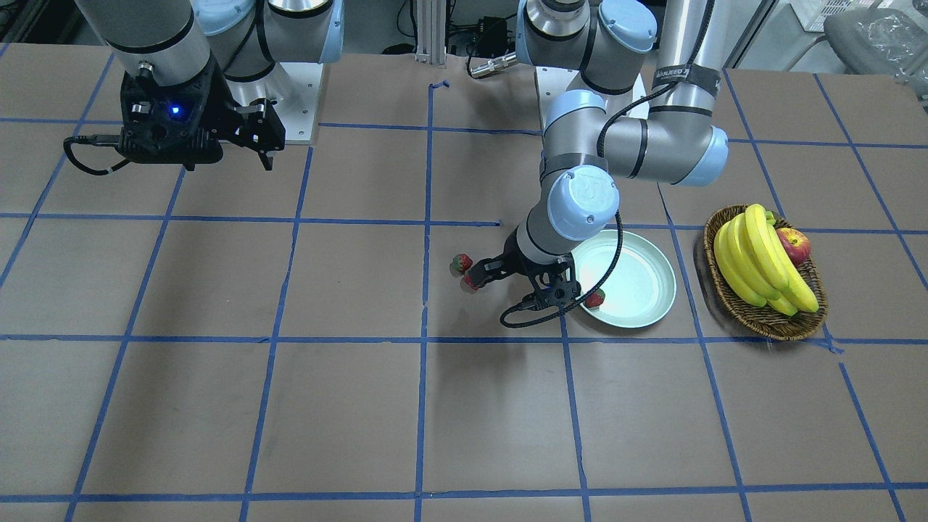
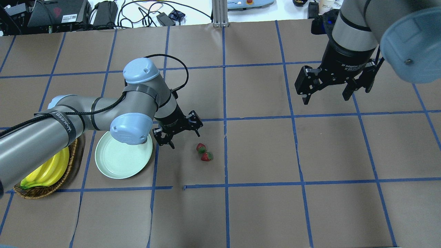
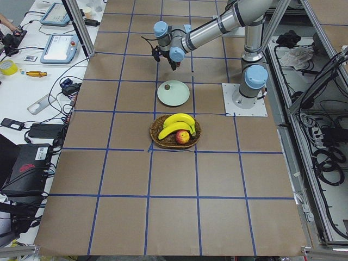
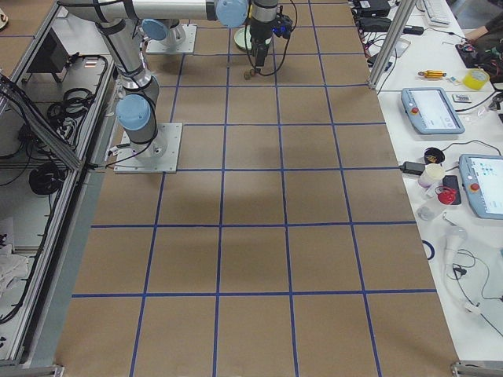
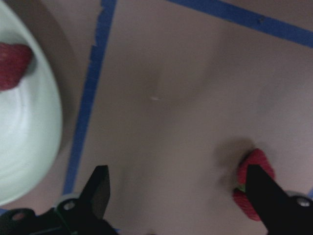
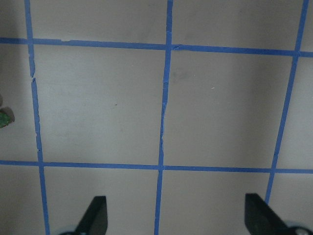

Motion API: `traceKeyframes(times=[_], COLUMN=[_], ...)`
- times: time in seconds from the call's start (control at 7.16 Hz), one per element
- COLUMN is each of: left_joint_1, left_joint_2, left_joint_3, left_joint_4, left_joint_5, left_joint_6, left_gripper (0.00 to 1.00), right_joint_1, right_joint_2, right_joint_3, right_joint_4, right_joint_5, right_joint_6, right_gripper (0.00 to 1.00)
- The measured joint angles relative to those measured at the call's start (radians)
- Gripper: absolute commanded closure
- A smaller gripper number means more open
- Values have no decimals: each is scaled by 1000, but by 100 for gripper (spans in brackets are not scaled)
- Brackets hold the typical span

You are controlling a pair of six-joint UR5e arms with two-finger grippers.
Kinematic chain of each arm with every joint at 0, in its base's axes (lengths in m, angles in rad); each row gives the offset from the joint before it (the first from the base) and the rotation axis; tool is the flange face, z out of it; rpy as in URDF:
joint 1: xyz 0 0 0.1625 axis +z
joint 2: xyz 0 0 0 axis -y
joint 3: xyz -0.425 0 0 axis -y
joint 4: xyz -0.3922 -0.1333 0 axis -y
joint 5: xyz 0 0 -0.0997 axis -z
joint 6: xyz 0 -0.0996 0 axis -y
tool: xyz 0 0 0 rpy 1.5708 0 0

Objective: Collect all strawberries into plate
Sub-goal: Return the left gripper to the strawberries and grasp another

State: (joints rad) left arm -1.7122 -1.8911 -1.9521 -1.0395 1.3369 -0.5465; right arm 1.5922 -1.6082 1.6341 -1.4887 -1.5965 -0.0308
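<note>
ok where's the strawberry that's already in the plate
In the front-facing view the strawberry lies inside the plate, by its near rim on the view's left.

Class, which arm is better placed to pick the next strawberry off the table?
Left: the open left gripper hangs beside the two loose strawberries and the plate; the right gripper hovers far off.

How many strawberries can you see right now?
3 strawberries: one in the plate, two close together on the table beside the left hand. The arm hides part of the plate.
</note>
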Motion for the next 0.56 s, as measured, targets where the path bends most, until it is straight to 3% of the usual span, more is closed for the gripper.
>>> traceKeyframes(times=[0.28,0.42,0.56], left_joint_1=[-25,-27,-28], left_joint_2=[-48,-65,-78], left_joint_3=[-1,-2,-3], left_joint_4=[36,38,38], left_joint_5=[-40,-38,-39], left_joint_6=[-38,-24,-12], left_gripper=[13,26,66], right_joint_1=[0,0,0], right_joint_2=[0,0,0], right_joint_3=[8,9,11], right_joint_4=[-1,-2,-2], right_joint_5=[-2,-2,-3], right_joint_6=[-2,-2,-2], right_gripper=[0,0,0])
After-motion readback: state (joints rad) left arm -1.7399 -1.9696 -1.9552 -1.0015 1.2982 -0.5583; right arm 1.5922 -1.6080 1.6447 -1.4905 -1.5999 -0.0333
